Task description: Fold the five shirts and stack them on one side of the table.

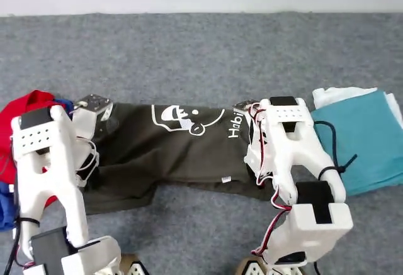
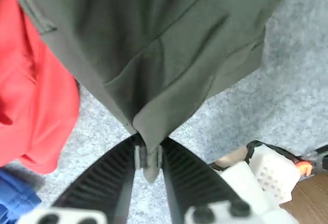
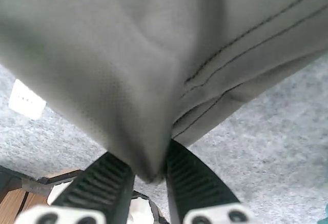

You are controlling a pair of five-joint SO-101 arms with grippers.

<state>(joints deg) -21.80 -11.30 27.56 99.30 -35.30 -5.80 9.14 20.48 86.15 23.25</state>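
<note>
A dark olive shirt [image 1: 170, 146] with a white print hangs stretched between my two arms over the grey table. My left gripper [image 2: 148, 157] is shut on a pinched fold of the shirt [image 2: 169, 55] at its left end. At the other end my right gripper [image 3: 148, 170] is shut on a bunch of the same olive cloth [image 3: 154, 70]. In the high view the left gripper [image 1: 94, 108] and the right gripper [image 1: 249, 114] sit at the shirt's two lower corners. A folded teal shirt [image 1: 365, 140] lies on a white one [image 1: 340, 95] at the right.
A crumpled red shirt [image 1: 28, 108] and a blue one [image 1: 6, 206] lie at the left table edge; the red shirt [image 2: 31, 90] is close beside the left gripper. Grey table [image 1: 201, 55] stretches open behind the olive shirt.
</note>
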